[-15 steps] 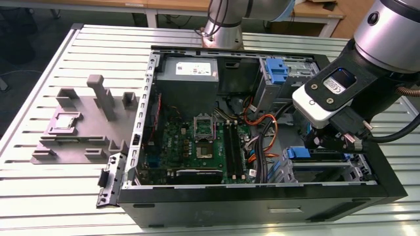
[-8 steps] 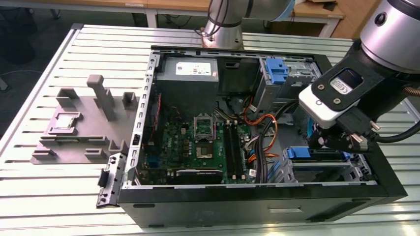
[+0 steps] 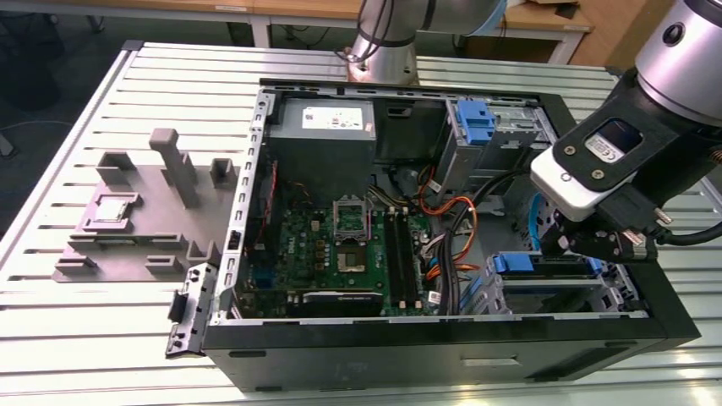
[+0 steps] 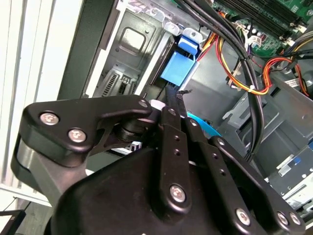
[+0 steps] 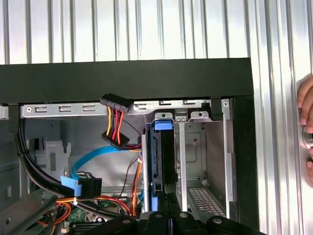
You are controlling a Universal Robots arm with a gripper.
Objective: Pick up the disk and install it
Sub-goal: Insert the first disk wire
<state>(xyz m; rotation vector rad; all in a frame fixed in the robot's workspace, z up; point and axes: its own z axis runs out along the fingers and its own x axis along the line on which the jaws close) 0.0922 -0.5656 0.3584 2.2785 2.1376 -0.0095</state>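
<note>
The disk (image 5: 155, 161) stands on edge in a slot of the metal drive cage, at the corner of the open computer case (image 3: 373, 342) on the exterior view's right. Its blue carrier end (image 5: 163, 126) points toward the black case wall, and the same blue end (image 3: 516, 262) (image 4: 178, 66) appears in the other two views. My gripper (image 3: 587, 245) is lowered into the case over that bay. Its black fingers (image 4: 172, 147) lie close together, and the gripper (image 4: 173, 95) (image 5: 166, 198) rests along the disk's edge. I see nothing between them.
A green motherboard (image 3: 338, 241), a grey power supply (image 3: 321, 123), a blue latch piece (image 3: 474, 118) and orange and black cables (image 3: 451, 216) fill the case. A grey fixture (image 3: 147, 211) sits on the slatted table. A person's hand (image 5: 305, 127) is beside the case.
</note>
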